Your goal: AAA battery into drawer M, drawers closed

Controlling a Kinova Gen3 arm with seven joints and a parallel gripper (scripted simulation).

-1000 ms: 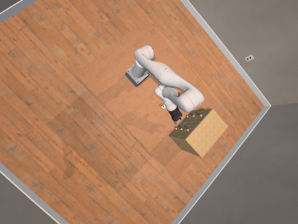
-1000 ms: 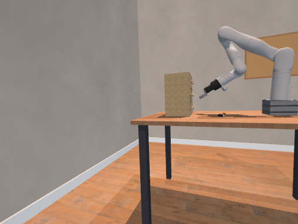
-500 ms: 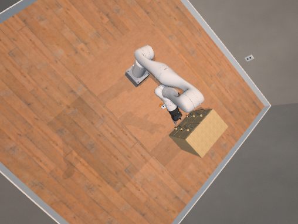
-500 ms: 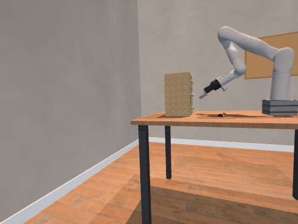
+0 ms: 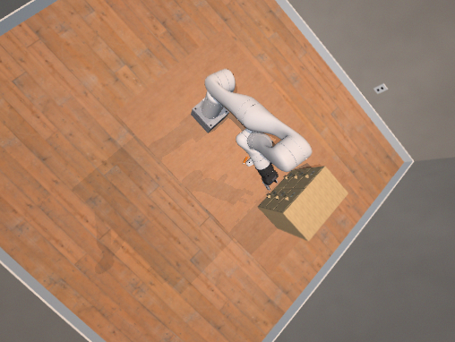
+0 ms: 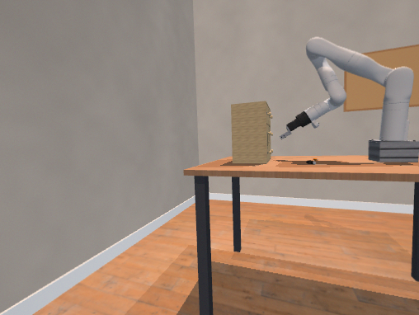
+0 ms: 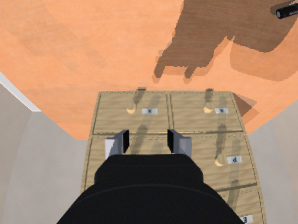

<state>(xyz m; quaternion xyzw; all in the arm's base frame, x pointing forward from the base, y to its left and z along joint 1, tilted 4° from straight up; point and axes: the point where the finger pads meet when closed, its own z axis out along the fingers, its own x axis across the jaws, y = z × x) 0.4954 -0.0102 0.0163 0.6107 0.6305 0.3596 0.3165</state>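
And the gripper [image 5: 271, 184] [image 6: 283, 136] [image 7: 148, 137] hovers, fingers apart, before the chest [image 5: 315, 203] [image 6: 249, 133] [image 7: 132, 122], its visible drawers seemingly shut, while the likely battery [image 6: 309, 162] [image 7: 286, 12] lies tabled at half past one in the wrist view: opening, loading, closing and retreat all remain

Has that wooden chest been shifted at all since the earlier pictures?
No: the chest stands in the same spot, judged against the table's edge.
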